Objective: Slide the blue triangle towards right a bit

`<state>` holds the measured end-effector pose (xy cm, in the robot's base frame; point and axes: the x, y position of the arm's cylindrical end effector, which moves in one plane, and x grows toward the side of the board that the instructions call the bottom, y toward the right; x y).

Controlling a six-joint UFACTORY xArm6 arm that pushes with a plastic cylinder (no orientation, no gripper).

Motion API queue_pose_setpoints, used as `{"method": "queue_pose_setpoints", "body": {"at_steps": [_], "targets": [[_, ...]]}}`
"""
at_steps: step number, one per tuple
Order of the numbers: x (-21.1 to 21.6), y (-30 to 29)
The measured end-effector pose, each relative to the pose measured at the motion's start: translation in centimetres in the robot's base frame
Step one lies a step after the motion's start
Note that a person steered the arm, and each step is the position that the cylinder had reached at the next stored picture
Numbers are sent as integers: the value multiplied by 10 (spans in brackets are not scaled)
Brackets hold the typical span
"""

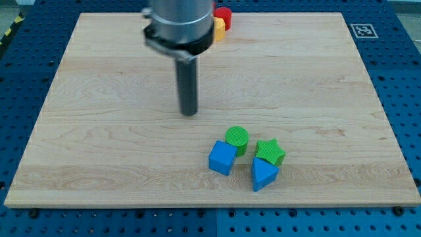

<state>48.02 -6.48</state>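
Observation:
The blue triangle point(264, 175) lies near the view's bottom, right of centre, touching the green star point(270, 152) just above it. A blue cube point(222, 157) sits to its left, with a green cylinder point(237, 139) above that cube. My tip point(189, 113) is on the board above and to the left of this group, well apart from the blue triangle and not touching any block.
A red block point(223, 16) and a yellow block point(218, 29) sit at the board's top edge, partly hidden behind the arm. A black-and-white marker point(362, 30) is at the board's top right corner. The wooden board point(99, 131) lies on a blue perforated table.

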Motion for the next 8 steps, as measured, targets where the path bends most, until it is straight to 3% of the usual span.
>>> {"method": "queue_pose_setpoints", "body": {"at_steps": [1, 2, 3, 5, 8], "targets": [[42, -36], [88, -19], [124, 36], [138, 105], [122, 135]]}}
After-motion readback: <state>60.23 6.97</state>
